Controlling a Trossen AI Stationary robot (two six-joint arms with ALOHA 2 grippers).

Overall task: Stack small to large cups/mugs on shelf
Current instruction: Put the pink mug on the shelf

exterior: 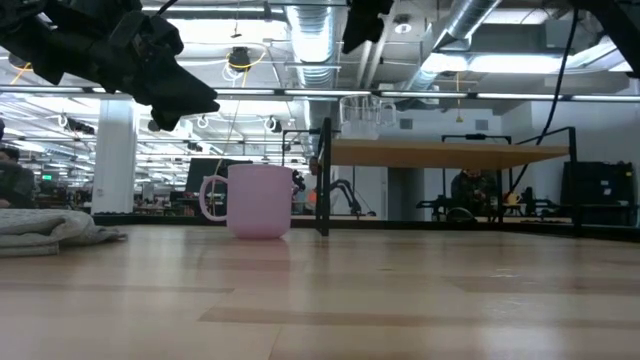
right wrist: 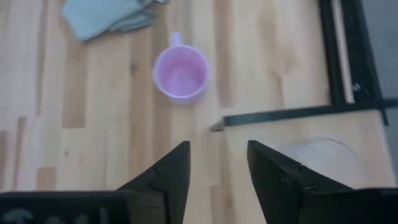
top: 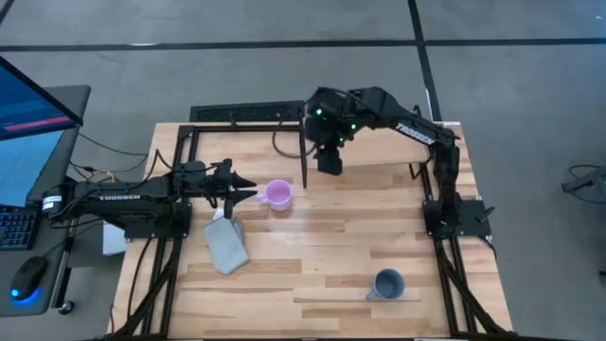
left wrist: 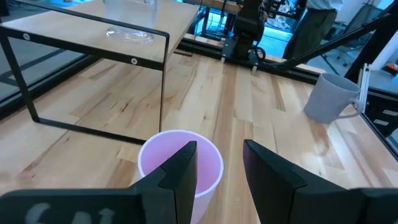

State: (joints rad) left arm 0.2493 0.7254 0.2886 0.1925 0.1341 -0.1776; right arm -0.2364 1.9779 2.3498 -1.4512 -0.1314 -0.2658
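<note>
The pink-lilac mug [top: 277, 194] stands upright on the table, its handle toward my left gripper [top: 250, 192]. That gripper is open and hovers just left of and above the mug [exterior: 258, 200], touching nothing; in its wrist view the mug [left wrist: 180, 163] shows below the fingers. The clear glass cup [exterior: 362, 115] stands on the shelf [exterior: 440, 152] near its left end. My right gripper [top: 329, 166] is open above it, clear of it, as the low view [exterior: 365, 25] shows. The blue-grey mug [top: 386, 283] stands upright near the table's near edge.
A folded grey-blue cloth [top: 225, 244] lies on the table near the left arm, on the near side of the pink mug. The shelf's thin black legs [top: 305, 161] stand just right of the pink mug. Bare tabletop [top: 322, 246] spreads between the mugs.
</note>
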